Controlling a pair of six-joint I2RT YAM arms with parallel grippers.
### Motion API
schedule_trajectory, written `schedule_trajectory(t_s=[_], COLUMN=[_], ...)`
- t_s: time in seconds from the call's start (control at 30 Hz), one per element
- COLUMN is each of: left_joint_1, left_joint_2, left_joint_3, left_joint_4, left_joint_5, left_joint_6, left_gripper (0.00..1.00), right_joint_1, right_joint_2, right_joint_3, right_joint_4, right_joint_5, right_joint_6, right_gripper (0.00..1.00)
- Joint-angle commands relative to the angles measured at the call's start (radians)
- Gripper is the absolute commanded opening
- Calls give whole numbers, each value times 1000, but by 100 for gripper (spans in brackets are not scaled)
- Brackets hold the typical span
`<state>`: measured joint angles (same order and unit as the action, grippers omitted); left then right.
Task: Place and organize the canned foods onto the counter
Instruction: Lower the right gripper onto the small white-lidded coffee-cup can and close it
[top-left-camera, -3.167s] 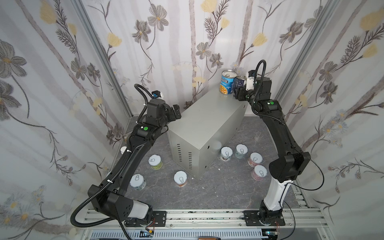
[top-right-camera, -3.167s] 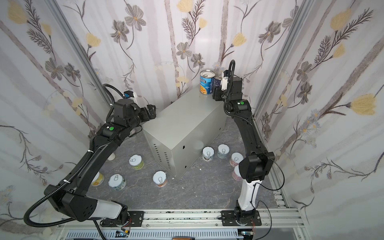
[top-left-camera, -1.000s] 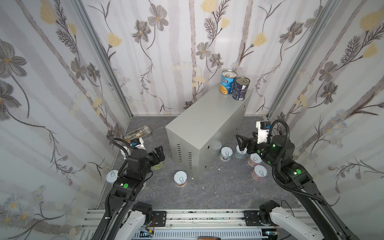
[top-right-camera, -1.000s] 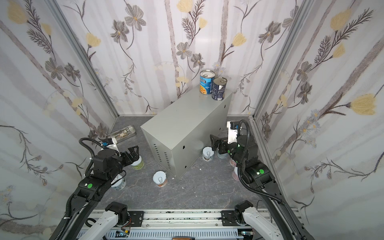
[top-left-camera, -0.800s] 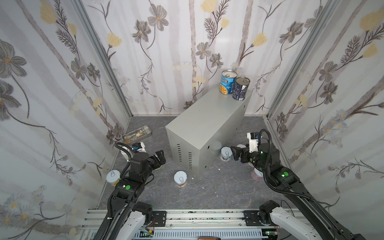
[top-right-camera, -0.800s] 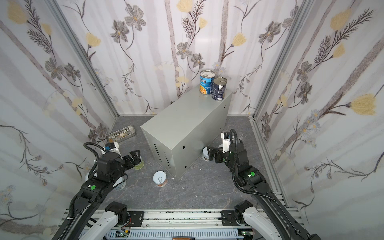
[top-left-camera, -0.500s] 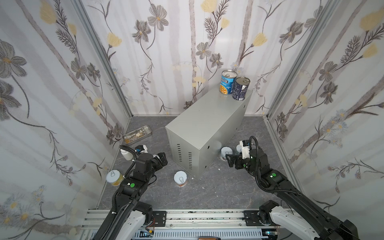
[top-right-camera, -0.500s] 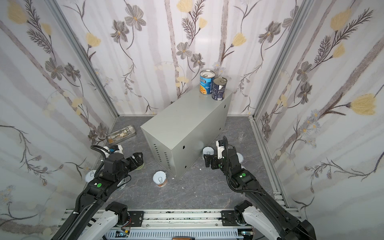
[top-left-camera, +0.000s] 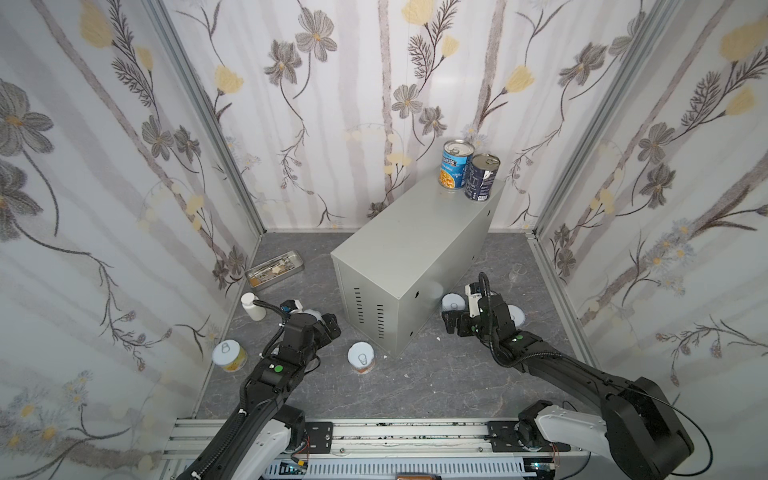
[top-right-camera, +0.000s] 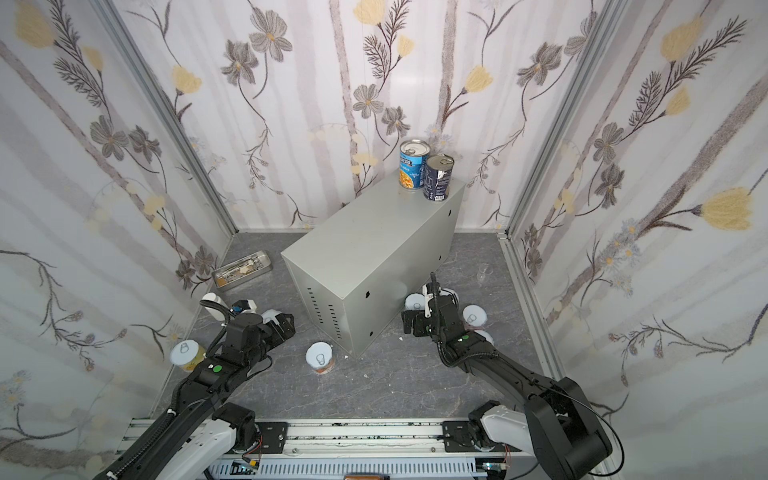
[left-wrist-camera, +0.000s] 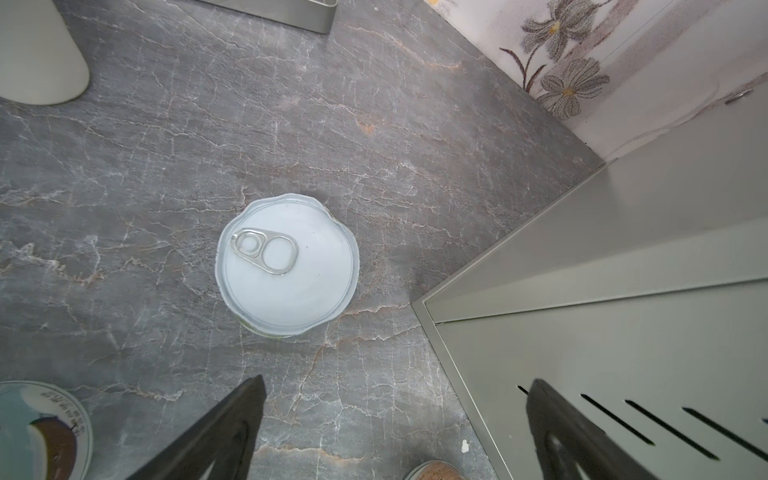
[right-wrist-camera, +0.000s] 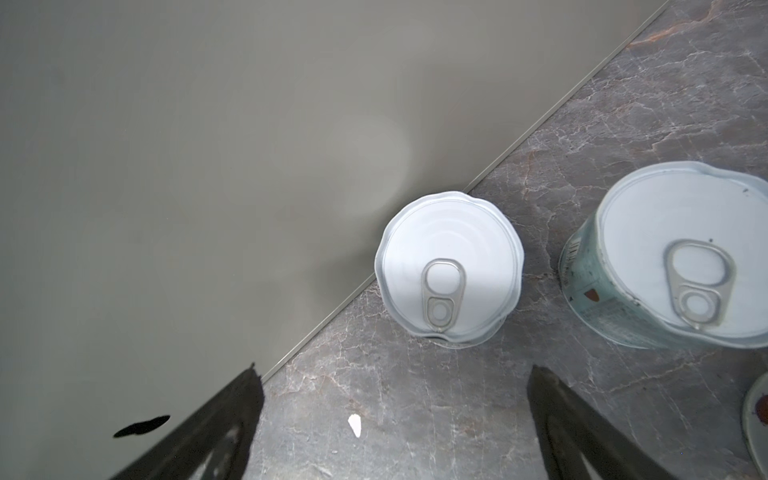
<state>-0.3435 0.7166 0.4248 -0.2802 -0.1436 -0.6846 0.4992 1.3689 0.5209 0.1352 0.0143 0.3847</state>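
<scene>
The counter (top-left-camera: 415, 266) is a grey metal box in both top views, with a blue tin (top-left-camera: 455, 166) and a navy tin (top-left-camera: 482, 178) standing on its far end. Short pale-lidded cans stand on the floor on both sides. My left gripper (left-wrist-camera: 395, 390) is open and empty, low over the floor, just short of one short can (left-wrist-camera: 286, 266). My right gripper (right-wrist-camera: 395, 386) is also open and empty, just short of a can (right-wrist-camera: 449, 266) that touches the counter's side (right-wrist-camera: 208, 166). A second can (right-wrist-camera: 681, 257) stands beside it.
A shallow metal tray (top-left-camera: 274, 268), a white bottle (top-left-camera: 252, 305) and two more cans (top-left-camera: 229, 355) (top-left-camera: 360, 357) stand left of the counter. A clear glass (top-left-camera: 517, 272) stands at the right wall. Flowered walls close three sides, and a rail (top-left-camera: 374, 436) runs along the front.
The right gripper has let go of the navy tin on the counter. Both arms have come down to the floor and moved in toward the short cans beside the counter.
</scene>
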Motion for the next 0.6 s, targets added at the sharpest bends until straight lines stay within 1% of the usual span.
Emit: schedule_trajectory(t_s=[0.0, 0.23, 0.57], left_joint_1=[-2, -2, -2], left_joint_2=[13, 63, 157], left_joint_3=[-17, -40, -28], left_joint_4=[73, 143, 213], left_joint_5=[-27, -22, -19], left_joint_6=[-13, -11, 21], left_gripper=[100, 100, 100], right_joint_1=[-7, -33, -34], right_joint_2=[53, 142, 243], right_joint_3=[20, 6, 9], right_joint_4=[93, 183, 277], right_joint_5=[22, 24, 59], right_joint_6=[2, -5, -1], right_gripper=[100, 100, 100])
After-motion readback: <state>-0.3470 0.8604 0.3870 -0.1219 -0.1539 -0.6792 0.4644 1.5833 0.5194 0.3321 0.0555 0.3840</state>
